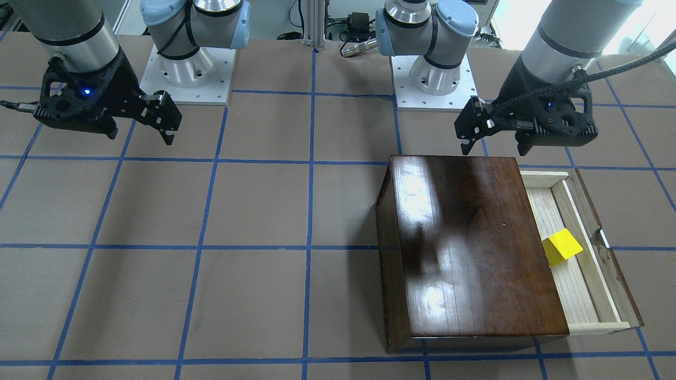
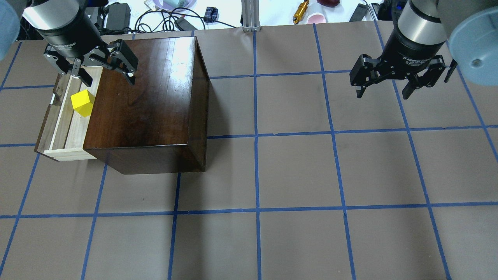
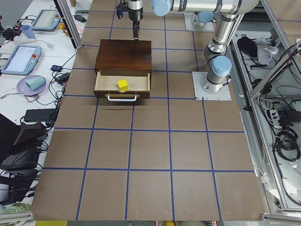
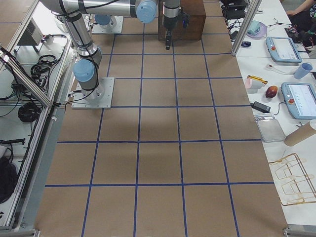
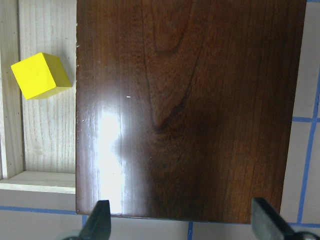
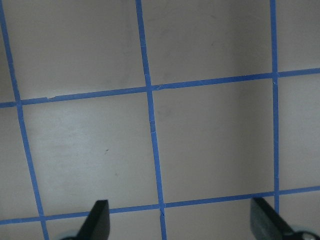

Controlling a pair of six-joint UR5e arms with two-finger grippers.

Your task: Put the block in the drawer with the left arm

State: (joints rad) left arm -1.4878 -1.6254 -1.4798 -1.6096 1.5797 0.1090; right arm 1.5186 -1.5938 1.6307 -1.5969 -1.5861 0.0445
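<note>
block [image 2: 82, 103] is sitting in the drawer [image 2: 70, 136], well below the spread empty fingers of the left gripper [image 2: 109, 79]; right gripper [image 2: 383, 93] is hanging spread too

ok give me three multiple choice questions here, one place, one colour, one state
1. Where is the block? A in the left hand B in the open drawer C in the right hand
2. The block's colour? A yellow B red C green
3. The left hand is: A shut on the block B shut, empty C open, empty
Answers: 1 B, it rests on the drawer floor, both hands empty; 2 A, plainly yellow; 3 C, fingers wide apart, nothing between.
</note>
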